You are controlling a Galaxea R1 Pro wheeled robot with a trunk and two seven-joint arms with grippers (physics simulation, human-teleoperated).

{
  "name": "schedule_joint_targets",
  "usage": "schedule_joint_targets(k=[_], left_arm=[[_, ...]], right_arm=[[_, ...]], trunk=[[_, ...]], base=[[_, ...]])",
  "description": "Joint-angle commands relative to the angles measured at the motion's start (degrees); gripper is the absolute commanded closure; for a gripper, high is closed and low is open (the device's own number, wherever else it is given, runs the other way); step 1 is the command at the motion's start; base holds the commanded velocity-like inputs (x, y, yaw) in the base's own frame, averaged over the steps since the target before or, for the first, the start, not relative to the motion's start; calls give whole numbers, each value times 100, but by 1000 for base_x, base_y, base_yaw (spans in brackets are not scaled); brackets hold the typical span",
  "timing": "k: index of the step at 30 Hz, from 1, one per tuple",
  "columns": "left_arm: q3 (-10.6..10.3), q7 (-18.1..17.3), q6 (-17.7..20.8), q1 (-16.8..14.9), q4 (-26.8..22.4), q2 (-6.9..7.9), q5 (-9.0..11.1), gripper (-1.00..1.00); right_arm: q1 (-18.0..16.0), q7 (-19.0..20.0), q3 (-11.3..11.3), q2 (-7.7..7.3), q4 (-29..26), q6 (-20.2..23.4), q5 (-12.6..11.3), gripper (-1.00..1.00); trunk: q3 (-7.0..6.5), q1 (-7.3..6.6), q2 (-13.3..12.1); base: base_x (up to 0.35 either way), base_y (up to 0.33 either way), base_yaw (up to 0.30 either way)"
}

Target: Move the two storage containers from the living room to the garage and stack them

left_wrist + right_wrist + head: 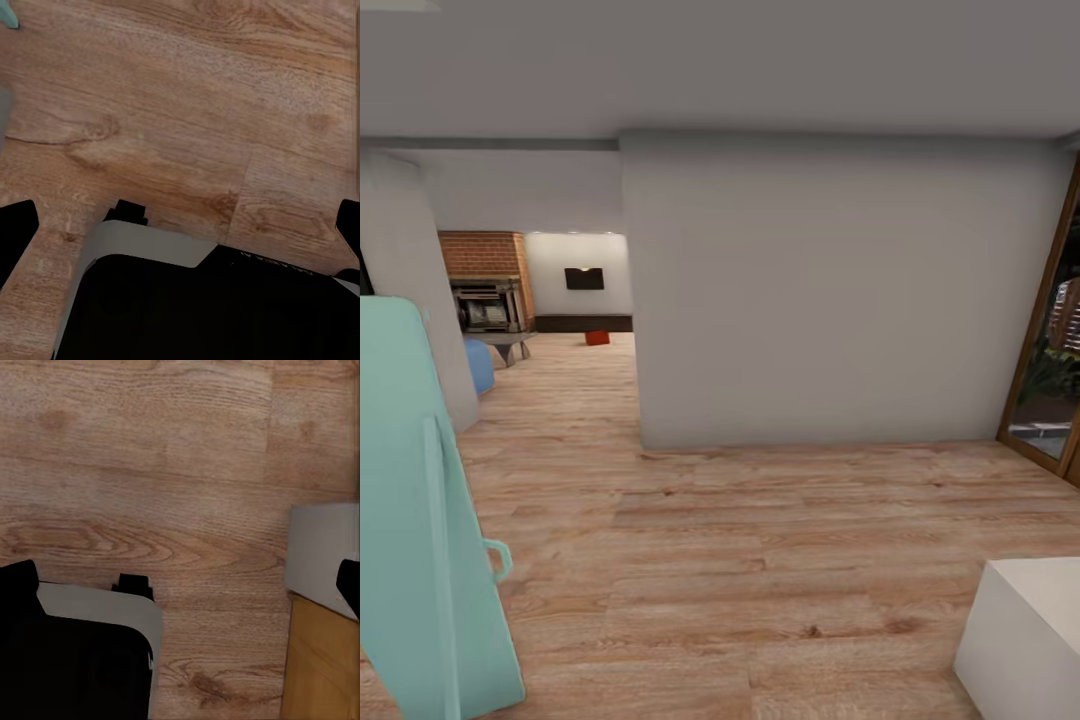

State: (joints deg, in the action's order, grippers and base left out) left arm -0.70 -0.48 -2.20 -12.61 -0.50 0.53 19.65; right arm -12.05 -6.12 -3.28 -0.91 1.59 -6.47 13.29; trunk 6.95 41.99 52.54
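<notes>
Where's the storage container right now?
In the head view, one storage container sits on the wood floor far ahead through the doorway, left of centre, below the wall TV and right of the brick fireplace.

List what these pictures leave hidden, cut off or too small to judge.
- Second storage container: one small orange-red box shows far off in the head view; a wall hides much of that room.
- That box's open top: too small to tell.
- Left gripper and right gripper: fingers cut off at the wrist views' edges, wide apart.
- Mint door: cut off by the head view's edge.
</notes>
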Motion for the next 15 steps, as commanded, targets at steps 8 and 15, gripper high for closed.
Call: schedule_joint_targets(k=[8,15], left_arm=[[-9,-5,-17,-5,6,0,31,-100],[-9,-5,-17,-5,6,0,31,-100]], right_arm=[[-8,-44,-32,-5,17,-30,66,-100],[-8,-47,-17,7,17,-27,74,-100]], trunk=[[8,4,6],[8,4,6]], base=[[322,0,0],[322,0,0]])
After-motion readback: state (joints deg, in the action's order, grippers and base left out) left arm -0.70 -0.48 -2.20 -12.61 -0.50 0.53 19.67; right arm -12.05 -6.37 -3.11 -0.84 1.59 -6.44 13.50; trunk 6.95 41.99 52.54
